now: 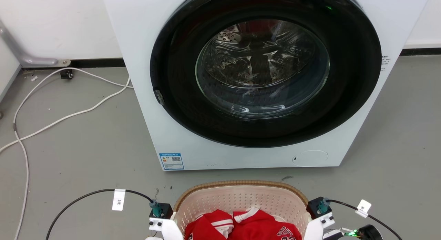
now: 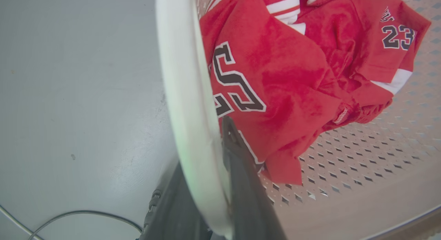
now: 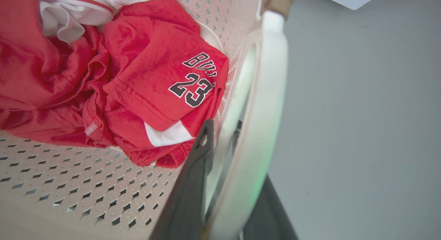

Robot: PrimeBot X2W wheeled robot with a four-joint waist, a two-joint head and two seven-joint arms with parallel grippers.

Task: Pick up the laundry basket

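The laundry basket (image 1: 241,183), cream and perforated with a tan rim, sits at the bottom of the head view, just in front of the washing machine. Red jerseys (image 1: 241,226) with a black "23" lie inside. In the left wrist view my left gripper (image 2: 203,147) straddles the basket's white side handle (image 2: 182,78), one dark finger inside the basket and one outside, shut on it. My right gripper (image 3: 237,154) clamps the opposite white handle (image 3: 272,78) the same way. In the head view, both wrist blocks (image 1: 160,210) (image 1: 320,209) flank the basket.
A white washing machine (image 1: 144,61) with a closed round dark glass door (image 1: 265,68) stands close ahead on the grey floor. White cables (image 1: 51,123) trail over the floor at the left. Black wrist cables (image 1: 86,195) arc out on both sides.
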